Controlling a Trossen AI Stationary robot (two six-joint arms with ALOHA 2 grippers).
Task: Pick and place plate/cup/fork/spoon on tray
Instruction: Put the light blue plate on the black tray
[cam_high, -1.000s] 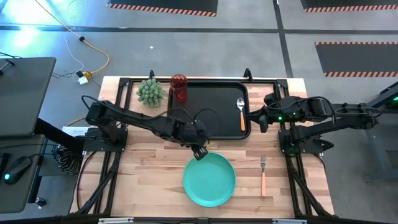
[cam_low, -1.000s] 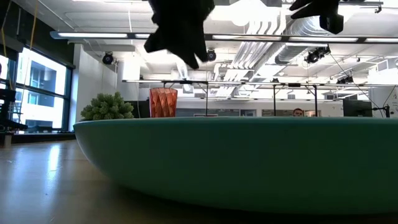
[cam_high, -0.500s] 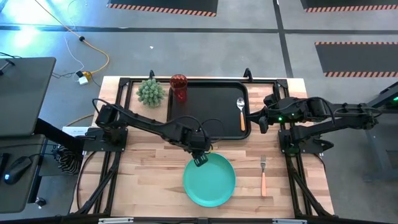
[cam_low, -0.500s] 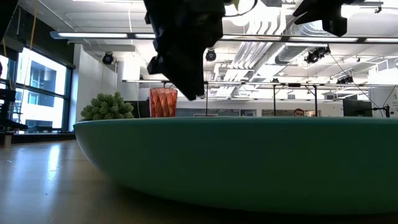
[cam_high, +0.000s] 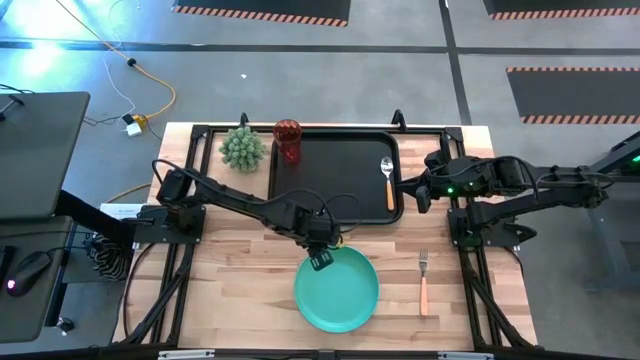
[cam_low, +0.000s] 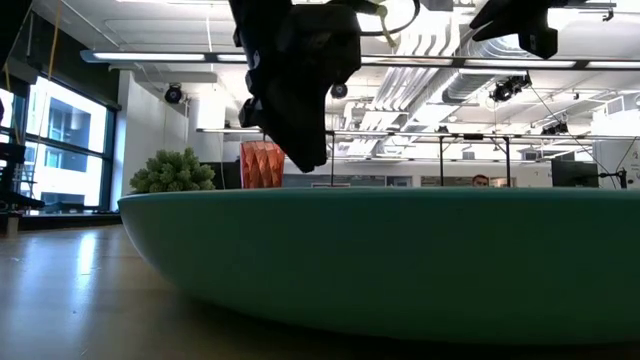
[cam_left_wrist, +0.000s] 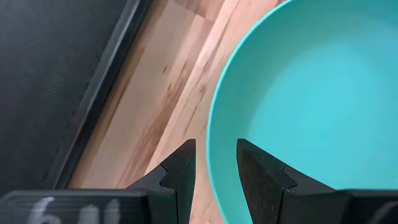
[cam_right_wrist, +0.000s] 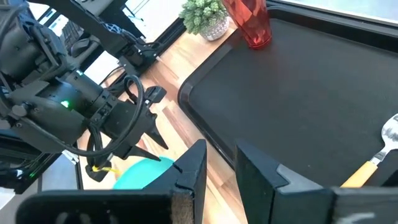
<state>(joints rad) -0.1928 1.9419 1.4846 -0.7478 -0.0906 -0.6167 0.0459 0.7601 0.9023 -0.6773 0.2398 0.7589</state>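
Note:
The teal plate (cam_high: 337, 290) lies flat on the wooden table near its front edge. My left gripper (cam_high: 322, 259) is open and hovers at the plate's far-left rim. In the left wrist view (cam_left_wrist: 216, 165) one finger stands outside the rim (cam_left_wrist: 211, 143) and one over the plate's inside, touching nothing. The black tray (cam_high: 335, 195) lies at the back. The red cup (cam_high: 287, 140) stands in its far-left corner and the spoon (cam_high: 388, 180) lies at its right side. The fork (cam_high: 423, 278) lies on the table right of the plate. My right gripper (cam_high: 412, 190) waits open by the tray's right rim.
A green spiky plant (cam_high: 242, 147) stands on the table just left of the tray's far-left corner. Bare wood lies left of the plate and between plate and fork. The low view is filled by the plate's near wall (cam_low: 400, 250).
My left gripper has gone down and a little toward the table's near edge, onto the plate's far-left rim. The plate and the other things have stayed where they were.

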